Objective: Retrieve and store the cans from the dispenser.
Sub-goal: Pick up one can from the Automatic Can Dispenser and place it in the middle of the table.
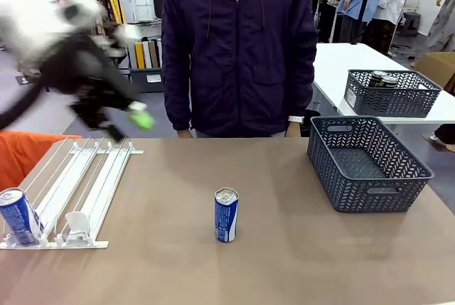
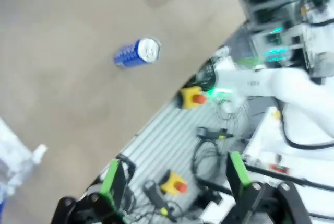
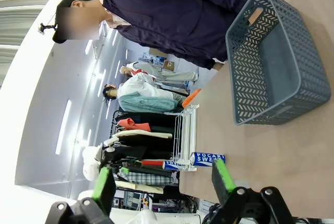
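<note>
Cans: one blue can (image 1: 226, 215) stands upright mid-table, a bit toward the near edge, w/ nothing gripping it. A second blue can (image 1: 18, 216) sits at the stopper end of the dispenser (image 1: 85, 177), by the table's near-left corner; its other lanes look bare. The grey basket (image 1: 370, 198) at the table's right edge has nothing in it as far as can be seen, so prob. nothing is stored yet. The left hand (image 2: 175, 174) is up in the air over the far-left part of the table, blurred, fingers wide w/ nothing between. The right hand (image 3: 162, 182) is also wide and empty, clear of the table's things. Judgement: early stage. One can is out of the dispenser but not put away, one is left to pull, and the basket is the likely store.
</note>
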